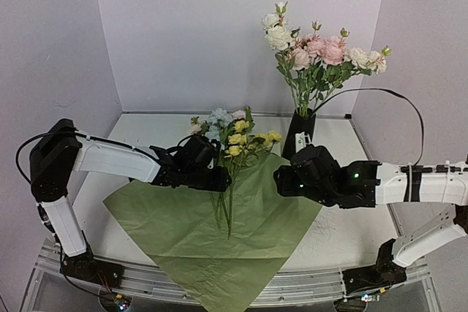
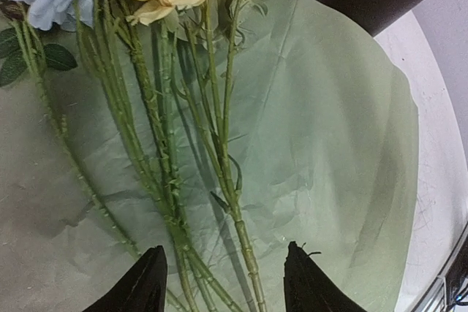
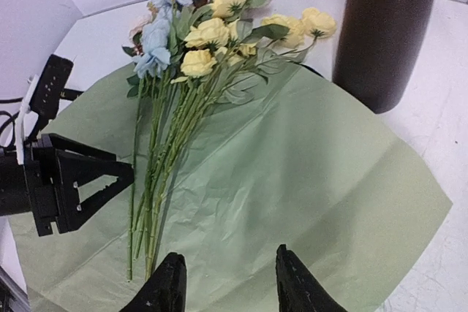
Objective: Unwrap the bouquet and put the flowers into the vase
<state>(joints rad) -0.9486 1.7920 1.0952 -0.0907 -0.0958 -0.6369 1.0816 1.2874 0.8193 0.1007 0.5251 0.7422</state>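
Observation:
The bouquet is unwrapped: its paper [image 1: 183, 239] lies flat on the table, green side up. The flowers [image 1: 232, 137] lie on it, blue and yellow blooms towards the back, stems [image 1: 225, 210] pointing at the near edge. My left gripper [image 1: 223, 180] is open low over the paper [image 2: 329, 144], with the stems [image 2: 164, 173] running between its fingertips [image 2: 150, 283]. My right gripper [image 3: 230, 272] is open above bare paper [image 3: 307, 180], right of the stems, nothing in it. The black vase [image 1: 297, 135] stands behind the paper's right corner.
A tall bunch of cream and pink roses [image 1: 314, 49] fills the vase. White walls close in the table on the left, back and right. A black cable [image 1: 409, 107] arcs over the right arm. The paper's near corner hangs over the table's front rail [image 1: 307, 290].

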